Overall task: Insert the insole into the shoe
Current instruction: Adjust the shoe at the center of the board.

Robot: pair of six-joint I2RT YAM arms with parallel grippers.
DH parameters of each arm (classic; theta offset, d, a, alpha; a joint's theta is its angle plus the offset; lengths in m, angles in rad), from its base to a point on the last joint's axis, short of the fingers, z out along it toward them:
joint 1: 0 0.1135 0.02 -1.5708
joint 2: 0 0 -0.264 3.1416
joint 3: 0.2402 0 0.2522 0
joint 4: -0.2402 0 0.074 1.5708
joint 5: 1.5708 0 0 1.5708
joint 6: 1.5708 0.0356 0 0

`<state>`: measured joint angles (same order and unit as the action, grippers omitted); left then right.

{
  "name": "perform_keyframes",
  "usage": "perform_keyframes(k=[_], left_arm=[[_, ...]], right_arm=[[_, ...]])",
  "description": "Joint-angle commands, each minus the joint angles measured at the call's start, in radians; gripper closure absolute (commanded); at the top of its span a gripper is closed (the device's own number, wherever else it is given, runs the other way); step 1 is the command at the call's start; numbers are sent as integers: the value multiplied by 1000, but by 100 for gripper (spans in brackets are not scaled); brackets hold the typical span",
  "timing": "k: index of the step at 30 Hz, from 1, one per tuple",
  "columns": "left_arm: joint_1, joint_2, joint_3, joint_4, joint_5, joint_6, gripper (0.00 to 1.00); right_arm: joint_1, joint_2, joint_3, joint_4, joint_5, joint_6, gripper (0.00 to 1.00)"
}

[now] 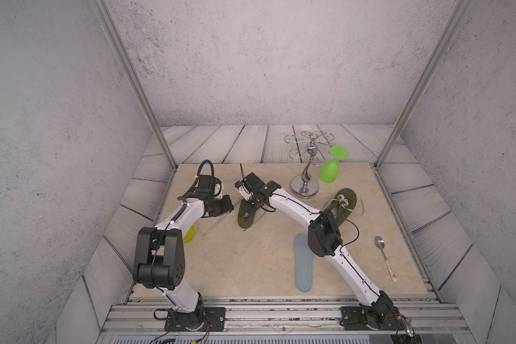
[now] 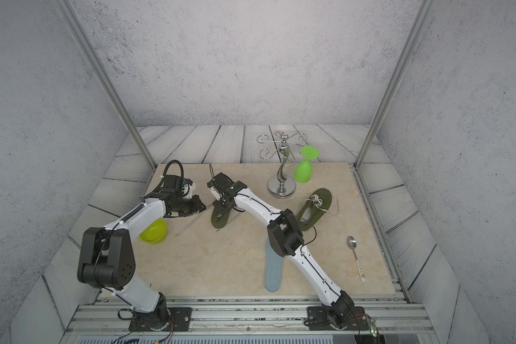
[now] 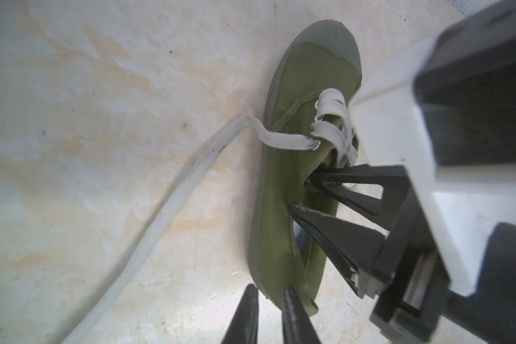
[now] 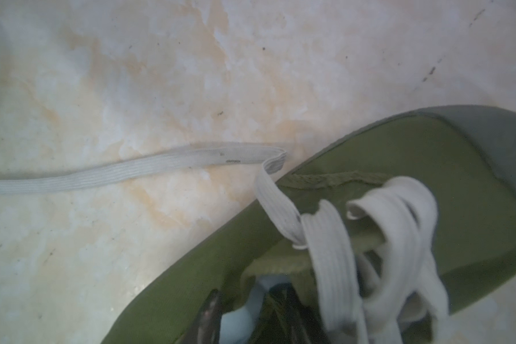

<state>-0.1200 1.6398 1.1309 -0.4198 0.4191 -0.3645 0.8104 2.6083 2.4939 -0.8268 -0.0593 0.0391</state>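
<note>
Shoe, olive canvas, lies on the table between the two arms. Long axis runs roughly near-to-far, with one end hidden under the right wrist. In the left wrist view the heel is the end by the left gripper, the toe the far end. Left jaws stand close together with a thin slit, just beside the heel wall; cannot tell whether they nip it.

Right gripper is down in the shoe's mouth, just behind the lacing, jaws partly apart. Pale blue insole shows between its fingers, inside the shoe. Clamped or only pressed: cannot tell.

Judgement: insertion under way, forepart of the insole not visibly seated. Toe lies ahead of the right gripper along the shoe's length, so the push should run heel-to-toe. Right arm is the nearer; left could only brace the heel. Loose lace trails off to the side. Spare insole and second shoe lie well apart.
</note>
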Motion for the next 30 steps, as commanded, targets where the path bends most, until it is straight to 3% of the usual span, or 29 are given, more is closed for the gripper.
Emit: perform_keyframes(k=[1, 7, 12, 15, 22, 24, 29, 30], left_arm=[[-2, 13, -14, 13, 16, -4, 78], [-13, 30, -11, 32, 26, 10, 74], [-101, 95, 62, -7, -29, 69, 72], [-145, 148, 114, -40, -93, 103, 71], [-188, 226, 190, -73, -151, 138, 71], [-196, 250, 216, -111, -175, 152, 73], [-197, 235, 200, -120, -228, 148, 98], [-198, 222, 190, -107, -230, 146, 99]], right_arm=[[4, -130, 28, -82, 40, -9, 62], [9, -230, -7, -129, 115, 43, 62], [-10, -401, -235, -53, 174, 131, 61], [-33, -482, -372, -5, 163, 175, 60], [-62, -527, -486, 15, 112, 231, 57], [-65, -523, -492, 15, 103, 239, 57], [-65, -518, -500, 19, 82, 261, 57], [-65, -514, -499, 18, 76, 264, 57]])
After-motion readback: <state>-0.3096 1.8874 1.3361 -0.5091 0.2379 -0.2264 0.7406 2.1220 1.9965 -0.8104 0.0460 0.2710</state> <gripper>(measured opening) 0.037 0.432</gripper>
